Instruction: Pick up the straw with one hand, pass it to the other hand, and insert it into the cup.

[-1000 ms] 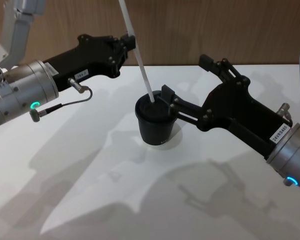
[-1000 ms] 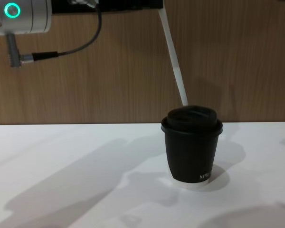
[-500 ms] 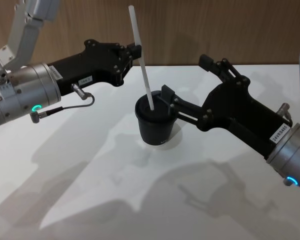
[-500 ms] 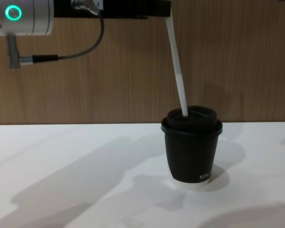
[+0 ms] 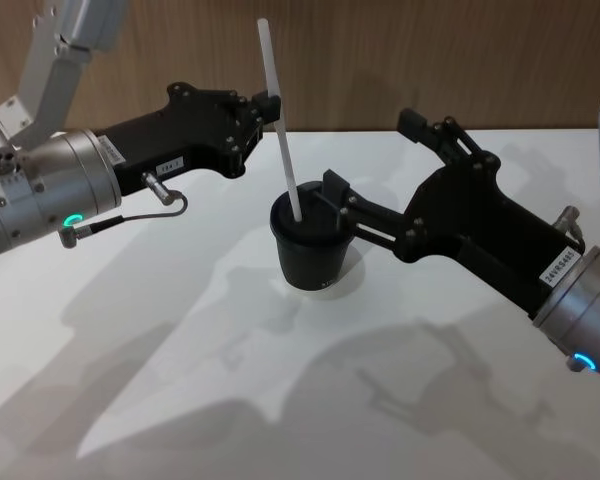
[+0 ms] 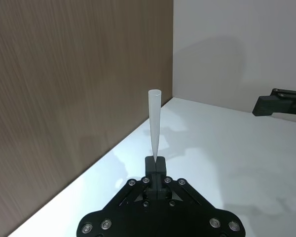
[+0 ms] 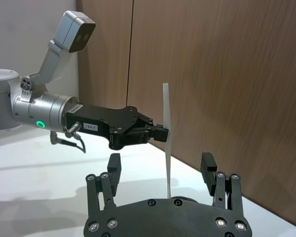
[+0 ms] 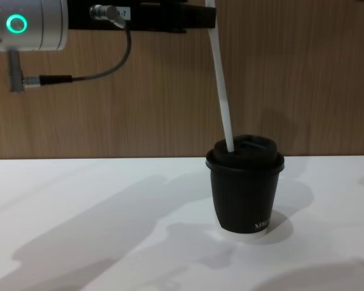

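Left gripper (image 5: 270,107) fingers pinching straw (image 5: 280,135) over cup (image 5: 309,250), right gripper (image 5: 375,165) fingers wide.

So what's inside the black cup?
The bottom end of the white straw is only at the top of the lid of the cup, with the left gripper shut on it higher up. The lid covers the cup, so any drink inside is hidden.

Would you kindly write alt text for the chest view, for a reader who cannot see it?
A white straw slants down from the left end effector at the top, its lower end at the domed lid of a black cup on a white table. A wood-panelled wall stands behind.
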